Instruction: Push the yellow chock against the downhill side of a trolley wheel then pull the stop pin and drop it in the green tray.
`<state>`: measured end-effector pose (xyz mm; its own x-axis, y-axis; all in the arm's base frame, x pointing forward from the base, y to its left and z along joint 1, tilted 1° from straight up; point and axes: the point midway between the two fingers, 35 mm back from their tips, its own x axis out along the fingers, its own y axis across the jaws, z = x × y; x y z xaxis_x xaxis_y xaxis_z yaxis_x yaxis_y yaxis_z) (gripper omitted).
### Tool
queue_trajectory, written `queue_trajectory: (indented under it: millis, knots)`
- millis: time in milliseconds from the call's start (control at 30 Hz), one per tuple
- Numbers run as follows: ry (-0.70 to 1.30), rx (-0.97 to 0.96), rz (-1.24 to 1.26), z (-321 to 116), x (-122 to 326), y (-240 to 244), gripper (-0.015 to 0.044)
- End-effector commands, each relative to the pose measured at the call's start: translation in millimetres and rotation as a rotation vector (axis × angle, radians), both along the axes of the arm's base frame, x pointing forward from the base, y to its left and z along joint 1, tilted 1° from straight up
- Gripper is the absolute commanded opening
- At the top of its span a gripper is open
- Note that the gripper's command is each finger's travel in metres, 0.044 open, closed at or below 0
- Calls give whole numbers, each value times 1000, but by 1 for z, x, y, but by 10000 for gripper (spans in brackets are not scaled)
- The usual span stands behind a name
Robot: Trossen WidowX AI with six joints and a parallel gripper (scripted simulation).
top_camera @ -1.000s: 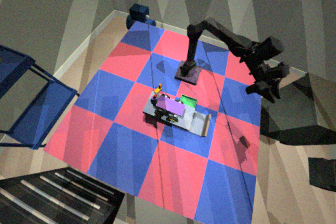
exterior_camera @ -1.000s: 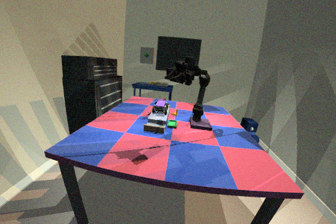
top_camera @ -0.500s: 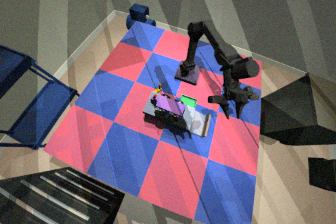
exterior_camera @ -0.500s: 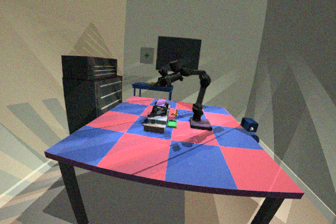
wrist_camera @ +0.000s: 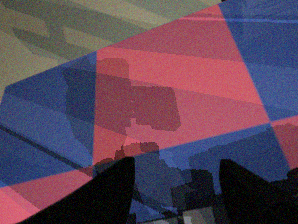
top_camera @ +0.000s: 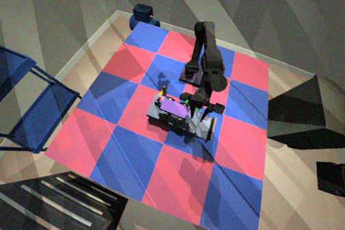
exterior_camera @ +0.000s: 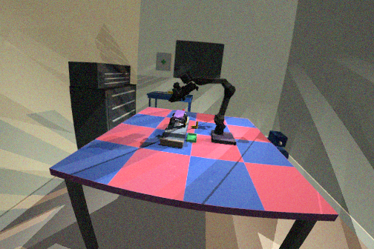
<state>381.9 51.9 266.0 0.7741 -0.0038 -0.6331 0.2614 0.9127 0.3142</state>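
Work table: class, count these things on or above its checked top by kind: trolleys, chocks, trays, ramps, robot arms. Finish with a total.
Trolley: 1
Chock: 1
Tray: 1
Ramp: 1
Robot arm: 1
Total: 5
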Motion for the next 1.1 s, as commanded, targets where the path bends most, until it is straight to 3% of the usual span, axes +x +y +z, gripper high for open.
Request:
queue_trajectory:
  millis: [0, 600, 1067]
  knots:
    - [76, 58, -134, -19, -7, -34, 190]
    - [346, 346, -847, -79, -92, -171, 190]
    - [578, 648, -1410, -125, -186, -206, 190]
